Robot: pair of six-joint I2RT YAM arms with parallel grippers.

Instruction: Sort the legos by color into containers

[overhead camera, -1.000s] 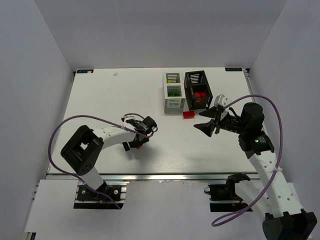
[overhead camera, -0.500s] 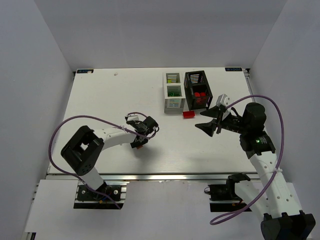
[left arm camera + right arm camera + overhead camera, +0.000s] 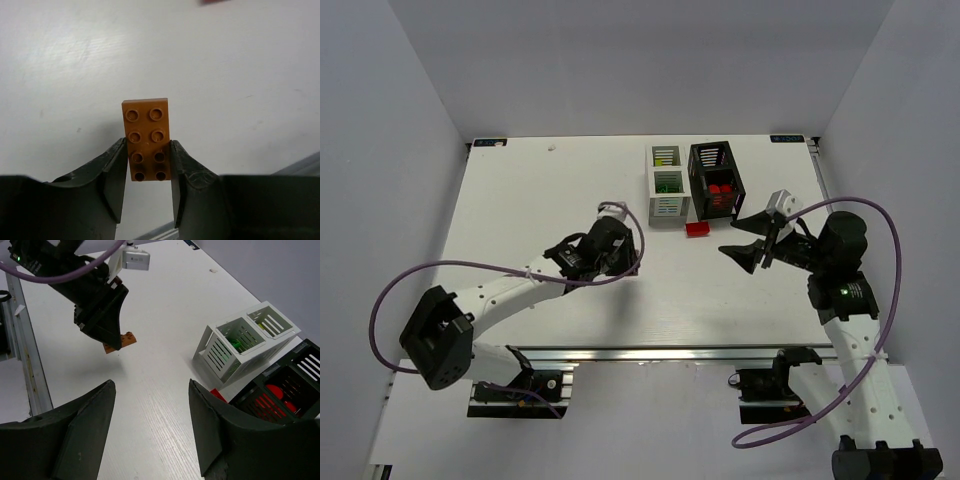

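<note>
Showing orange brick (image 3: pixel 146 131), rectangular, eight studs

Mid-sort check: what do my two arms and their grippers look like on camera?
The left arm and right arm both have white links and black joint housings. A purple cable loops along the left one, and another runs along the right. The left gripper and right gripper have black, wedge-shaped fingers.
</note>
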